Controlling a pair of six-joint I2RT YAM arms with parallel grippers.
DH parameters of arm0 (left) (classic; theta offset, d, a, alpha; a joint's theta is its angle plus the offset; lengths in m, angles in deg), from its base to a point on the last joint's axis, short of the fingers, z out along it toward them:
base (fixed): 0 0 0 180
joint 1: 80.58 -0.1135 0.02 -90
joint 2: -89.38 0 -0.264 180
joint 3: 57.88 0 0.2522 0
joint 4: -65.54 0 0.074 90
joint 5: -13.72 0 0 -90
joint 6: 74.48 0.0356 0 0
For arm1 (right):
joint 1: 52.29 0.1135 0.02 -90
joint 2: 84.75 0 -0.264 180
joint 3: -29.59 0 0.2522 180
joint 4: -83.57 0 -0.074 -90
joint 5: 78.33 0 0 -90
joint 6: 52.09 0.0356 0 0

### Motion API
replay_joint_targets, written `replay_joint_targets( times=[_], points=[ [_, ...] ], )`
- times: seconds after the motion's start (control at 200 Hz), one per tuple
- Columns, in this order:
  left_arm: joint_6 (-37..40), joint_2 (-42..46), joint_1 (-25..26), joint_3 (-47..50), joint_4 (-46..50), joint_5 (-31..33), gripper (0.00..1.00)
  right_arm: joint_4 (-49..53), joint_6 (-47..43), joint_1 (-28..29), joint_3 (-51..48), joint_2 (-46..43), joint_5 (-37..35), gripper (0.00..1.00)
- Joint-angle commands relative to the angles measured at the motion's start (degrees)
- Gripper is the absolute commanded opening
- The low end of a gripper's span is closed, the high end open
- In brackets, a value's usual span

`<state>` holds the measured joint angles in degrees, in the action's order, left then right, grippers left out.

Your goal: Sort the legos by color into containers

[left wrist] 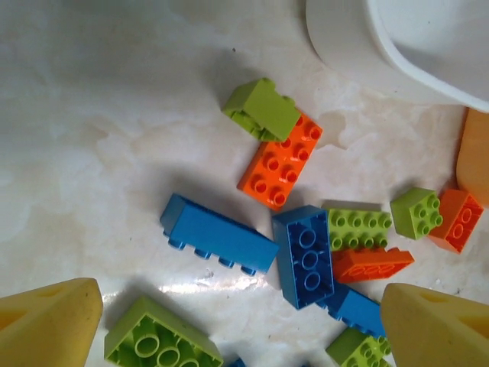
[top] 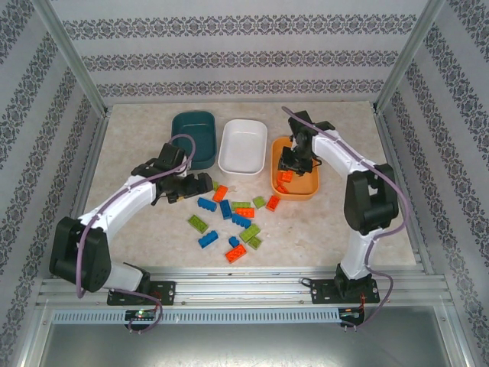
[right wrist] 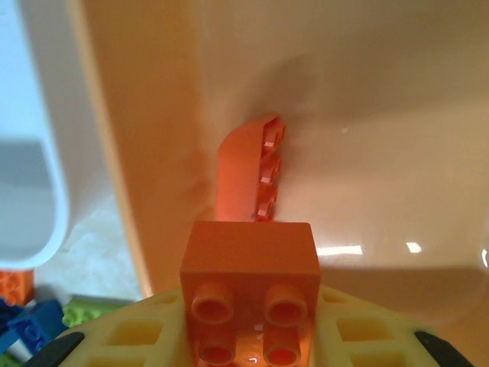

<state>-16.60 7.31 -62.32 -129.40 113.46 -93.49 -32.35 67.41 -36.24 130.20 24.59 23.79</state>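
Observation:
Between the dark teal tub and the loose legos my left gripper hangs low and open. Its yellow fingertips stand wide apart over bare table, with a long blue brick and an upturned blue brick just ahead. My right gripper is inside the orange tub, shut on a small orange-red brick held studs toward the camera. Another orange-red brick leans against the tub's wall right behind it.
The white tub stands between the teal and orange ones. Several blue, lime green and orange-red bricks lie scattered mid-table, among them a green one resting on an orange one. Patterned walls close three sides.

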Motion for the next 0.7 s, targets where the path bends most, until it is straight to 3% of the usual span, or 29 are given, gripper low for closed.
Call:
replay_joint_targets(
  times=[0.0,0.215,0.32,0.48,0.694],
  points=[
    [8.3,-4.7,1.6,-4.8,4.3,2.1,0.92,-0.5,-1.2,-1.2,1.9,1.9,1.8,0.32],
    [22.4,-13.1,4.7,-11.7,5.2,4.7,0.92,0.5,-2.4,-1.8,2.9,4.6,2.3,0.36],
    [25.0,-15.8,5.1,-13.3,5.1,4.6,0.9,0.6,-2.7,-2.3,2.4,4.7,2.3,0.38],
    [26.7,-17.5,5.5,-13.7,3.9,4.6,0.89,1.4,-2.9,-2.9,1.5,2.8,1.9,0.5],
    [28.3,-20.9,5.9,-15.6,3.2,3.9,0.84,1.3,-2.6,-2.8,-2.3,-2.7,1.8,0.52]
  ],
)
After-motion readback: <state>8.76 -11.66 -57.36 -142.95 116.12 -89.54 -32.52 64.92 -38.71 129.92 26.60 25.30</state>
